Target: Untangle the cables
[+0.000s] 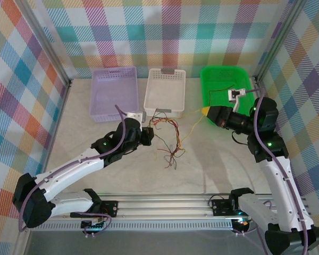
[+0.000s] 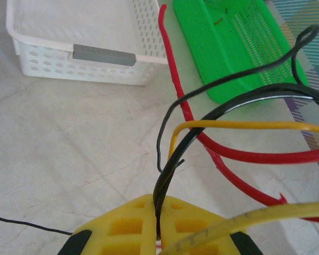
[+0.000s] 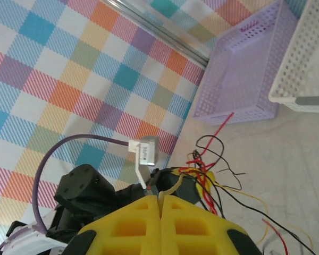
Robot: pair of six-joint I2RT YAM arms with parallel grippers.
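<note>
Tangled red, orange-yellow and black cables (image 1: 169, 141) held up above the tabletop (image 1: 212, 167) just in front of the white basket (image 1: 150, 90), left tool (image 1: 148, 135) closed on a black strand at the tangle's left edge, right tool (image 1: 206, 111) pinching a yellow strand from the tangle, beside the green basket (image 1: 203, 85).

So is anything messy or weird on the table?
Yes: the cables are one knotted bunch held up over the table, in front of the white basket. The left gripper and right gripper each pinch a strand.
</note>
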